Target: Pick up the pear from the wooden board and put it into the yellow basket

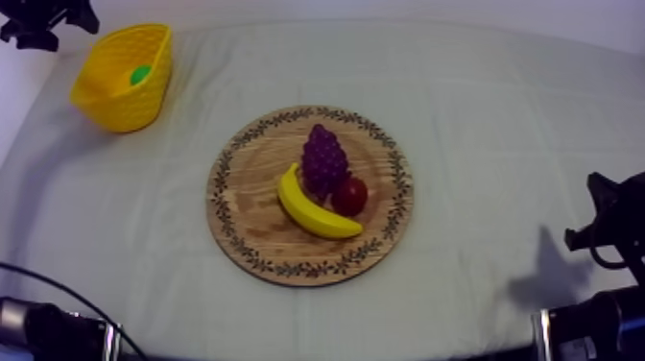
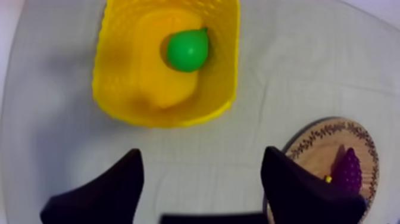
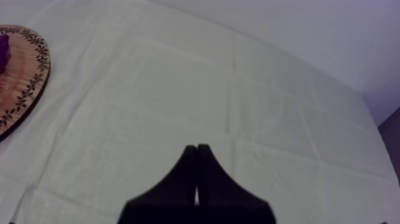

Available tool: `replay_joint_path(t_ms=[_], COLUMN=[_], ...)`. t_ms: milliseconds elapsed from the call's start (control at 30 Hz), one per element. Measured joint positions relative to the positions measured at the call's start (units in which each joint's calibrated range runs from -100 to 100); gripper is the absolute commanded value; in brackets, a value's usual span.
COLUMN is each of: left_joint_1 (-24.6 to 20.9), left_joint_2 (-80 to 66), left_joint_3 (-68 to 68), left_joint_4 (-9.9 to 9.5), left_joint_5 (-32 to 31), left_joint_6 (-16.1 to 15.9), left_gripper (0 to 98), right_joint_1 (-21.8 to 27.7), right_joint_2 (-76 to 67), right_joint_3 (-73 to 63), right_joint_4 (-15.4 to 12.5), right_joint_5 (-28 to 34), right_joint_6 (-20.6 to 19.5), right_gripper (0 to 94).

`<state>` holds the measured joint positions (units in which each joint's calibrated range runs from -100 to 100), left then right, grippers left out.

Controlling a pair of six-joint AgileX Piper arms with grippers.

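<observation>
The small green toy pear [image 2: 187,50] lies inside the yellow plastic lattice basket [image 2: 119,101], on the basket floor near one wall, not on the round wooden board with the patterned rim [image 1: 251,154]. The board carries a yellow toy banana [image 1: 312,211], a purple bunch of grapes [image 1: 323,158] and a small red fruit [image 1: 349,195], all touching one another. Judged from this, the placing looks done.

My left gripper [image 2: 202,156] hangs over the grey-white cloth [image 1: 480,106] just beside the basket, its two black fingers wide apart with nothing between them. My right gripper [image 3: 196,149] is over bare cloth well apart from the board, its fingers pressed together as a narrow wedge on nothing.

The pear is probably light, hollow, rigid plastic with a smooth, slippery skin, though its surface is hard to read here. If it had to be taken again, the broad rounded belly is the place to grip, since the tapering end would likely slide out of the jaws. The basket walls leave little room, so the approach should come from above
</observation>
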<state>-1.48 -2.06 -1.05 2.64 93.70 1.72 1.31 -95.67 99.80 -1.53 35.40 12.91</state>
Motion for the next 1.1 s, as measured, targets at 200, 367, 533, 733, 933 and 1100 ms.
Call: replay_joint_path(t_ms=[200,367,533,733,933,1100], left_joint_1=[-0.8,-1.3,-1.2,-1.3,-1.3,-2.6], left_joint_2=[-12.4,-22.8,-32.3,-43.3,-56.7,-67.4], left_joint_3=[9.9,18.5,26.8,35.8,46.4,55.2], left_joint_4=[-0.31,-0.86,-1.51,-0.71,2.64,4.52], left_joint_5=[-3.1,-6.5,-9.1,-12.2,-20.3,-25.5], left_joint_6=[0.3,0.7,1.4,3.0,2.3,1.6], left_gripper=[43.3,16.0,6.9,5.7,0.9,0.2], right_joint_1=[0.0,0.0,0.0,0.0,0.0,0.0], right_joint_2=[0.0,0.0,0.0,0.0,0.0,0.0], right_joint_3=[0.0,0.0,0.0,0.0,0.0,0.0], right_joint_4=[0.0,0.0,0.0,0.0,0.0,0.0], right_joint_5=[0.0,0.0,0.0,-0.1,-0.1,-0.1], right_joint_6=[0.0,0.0,0.0,0.0,0.0,0.0], right_gripper=[0.4,0.4,0.4,0.4,0.4,0.4])
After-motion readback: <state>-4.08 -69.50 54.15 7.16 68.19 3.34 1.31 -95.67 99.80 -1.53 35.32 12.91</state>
